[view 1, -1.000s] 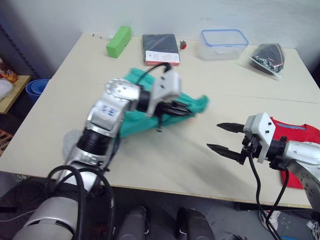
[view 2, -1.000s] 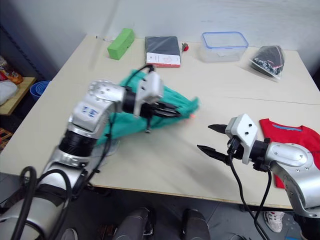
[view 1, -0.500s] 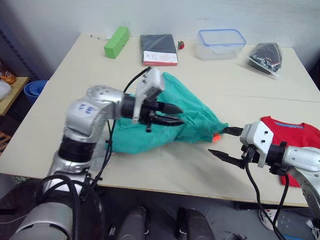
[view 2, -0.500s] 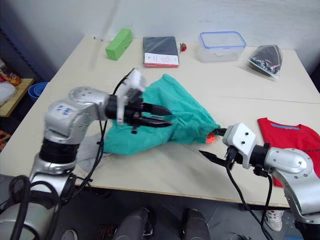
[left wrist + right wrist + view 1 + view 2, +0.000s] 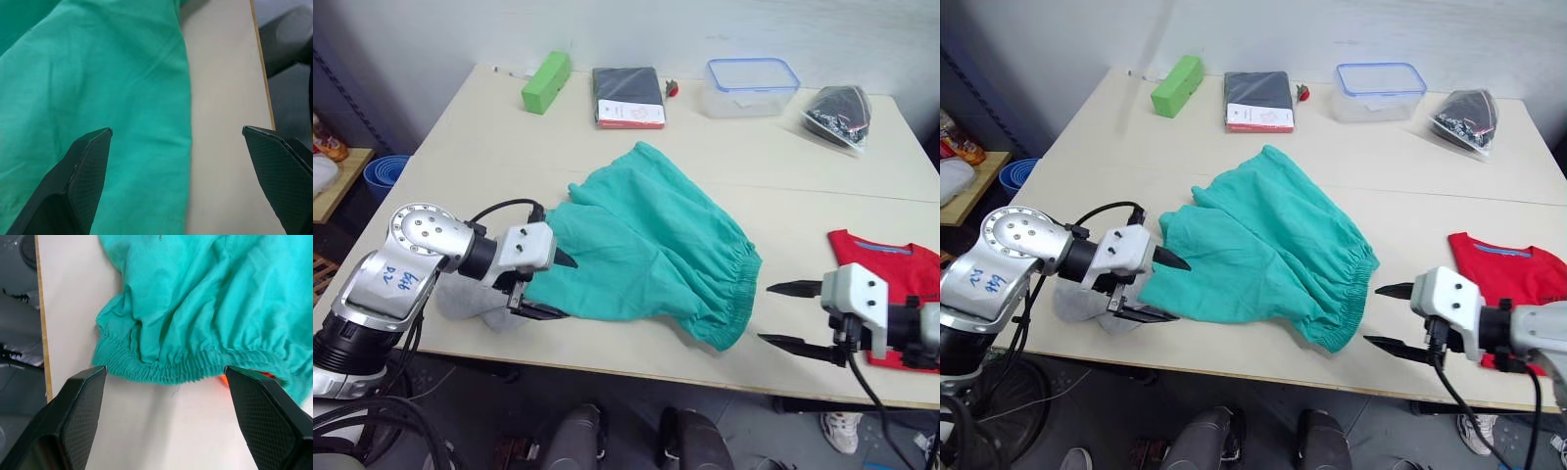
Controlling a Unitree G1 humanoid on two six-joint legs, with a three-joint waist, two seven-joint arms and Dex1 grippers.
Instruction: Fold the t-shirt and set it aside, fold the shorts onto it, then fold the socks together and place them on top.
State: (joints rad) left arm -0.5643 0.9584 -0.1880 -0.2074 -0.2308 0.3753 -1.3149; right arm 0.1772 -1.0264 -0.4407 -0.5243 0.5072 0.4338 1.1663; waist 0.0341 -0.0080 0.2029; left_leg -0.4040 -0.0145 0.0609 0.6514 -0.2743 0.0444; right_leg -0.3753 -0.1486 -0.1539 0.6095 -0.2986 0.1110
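Observation:
The teal-green shorts (image 5: 646, 245) lie spread over the middle of the table, with the gathered waist (image 5: 171, 367) toward my right side and a bit of orange drawstring (image 5: 224, 379) peeking out there. My left gripper (image 5: 560, 289) is open at the shorts' left hem, nothing between its fingers (image 5: 88, 166). The grey socks (image 5: 460, 299) lie under that arm near the front edge. The folded red t-shirt (image 5: 901, 269) rests at the far right. My right gripper (image 5: 766, 313) is open and empty, just short of the waistband.
Along the far side of the table (image 5: 803, 211) sit a green block (image 5: 545, 81), a black notebook (image 5: 626, 96), a clear lidded box (image 5: 752, 86) and a dark plastic bag (image 5: 837, 108). Blue bowls (image 5: 384, 176) stand off the table's left side.
My left gripper opened, let go of the shorts and drew back toward the front left. The shorts now lie spread out. My right gripper pulled back toward the front right edge.

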